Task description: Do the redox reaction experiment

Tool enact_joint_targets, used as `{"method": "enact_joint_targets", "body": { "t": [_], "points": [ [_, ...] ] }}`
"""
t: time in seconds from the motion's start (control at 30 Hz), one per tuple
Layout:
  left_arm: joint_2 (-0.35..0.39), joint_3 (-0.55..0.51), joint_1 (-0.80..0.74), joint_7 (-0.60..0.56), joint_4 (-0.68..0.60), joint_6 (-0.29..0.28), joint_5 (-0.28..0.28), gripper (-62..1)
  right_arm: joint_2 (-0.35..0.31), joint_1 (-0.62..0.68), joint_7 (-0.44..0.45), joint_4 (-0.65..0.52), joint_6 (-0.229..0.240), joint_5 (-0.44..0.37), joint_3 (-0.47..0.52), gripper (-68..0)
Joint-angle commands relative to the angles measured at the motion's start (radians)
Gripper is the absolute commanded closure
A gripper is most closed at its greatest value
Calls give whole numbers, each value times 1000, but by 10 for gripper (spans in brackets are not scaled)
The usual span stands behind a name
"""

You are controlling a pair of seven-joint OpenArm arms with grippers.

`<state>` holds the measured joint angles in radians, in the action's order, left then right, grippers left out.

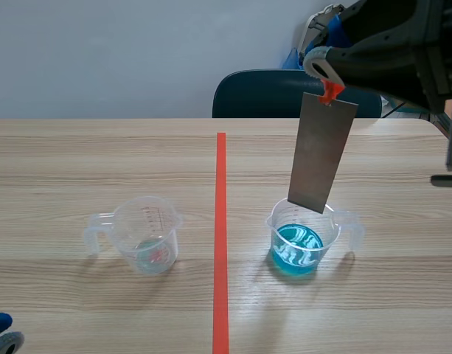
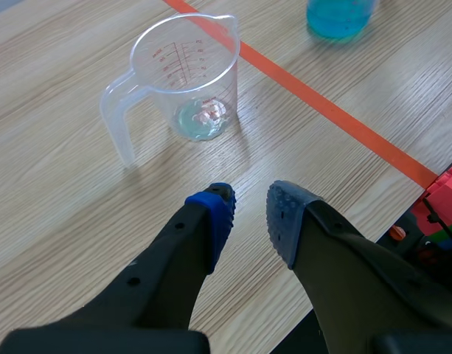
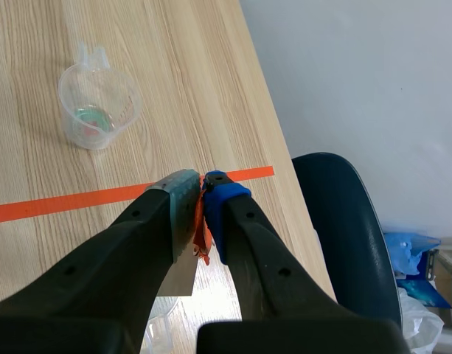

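Grey metal strip (image 1: 321, 151): hangs tilted from its orange-red clip (image 1: 329, 92), with its lower end at the mouth of the right-hand clear plastic jug of blue liquid (image 1: 336, 228); I judge it is poised for dipping.
Right claw (image 3: 203, 195): clamped on that clip, my arm raised high at the far right.
Left claw (image 2: 248, 217): fingers apart and empty, low at the near left, by the nearly empty clear plastic jug (image 1: 130, 221).

We take this for a makeshift office lab: wood-grain table (image 1: 78, 162), bare wall (image 1: 100, 51), blue chair (image 1: 262, 92) at one o'clock, measuring cup of blue liquid (image 1: 303, 243).
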<state>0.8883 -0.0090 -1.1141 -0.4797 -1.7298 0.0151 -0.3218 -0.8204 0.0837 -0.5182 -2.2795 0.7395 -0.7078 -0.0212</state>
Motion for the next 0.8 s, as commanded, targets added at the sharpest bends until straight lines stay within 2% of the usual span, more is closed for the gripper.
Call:
{"method": "enact_joint_targets", "body": {
  "t": [0.0,0.1,0.23,0.33,0.57,0.77],
  "points": [
    [-6,6,1,-14,-17,1,-8,-201,-5,-11,11,-3,6,-7,7,-6],
    [-6,6,1,-14,-17,2,-11,-297,-5,-11,11,-3,6,-7,7,-6],
    [-6,6,1,-15,-17,2,-11,-458,-5,-11,11,-3,6,-7,7,-6],
    [-6,6,1,-18,-17,2,-11,-534,-5,-11,11,-3,6,-7,7,-6],
    [-6,6,1,-23,-17,1,-31,-623,-5,-11,11,-3,6,-7,7,-6],
    [-6,6,4,-22,-17,1,-39,-623,-5,-11,11,-3,6,-7,7,-6]
  ]
}}
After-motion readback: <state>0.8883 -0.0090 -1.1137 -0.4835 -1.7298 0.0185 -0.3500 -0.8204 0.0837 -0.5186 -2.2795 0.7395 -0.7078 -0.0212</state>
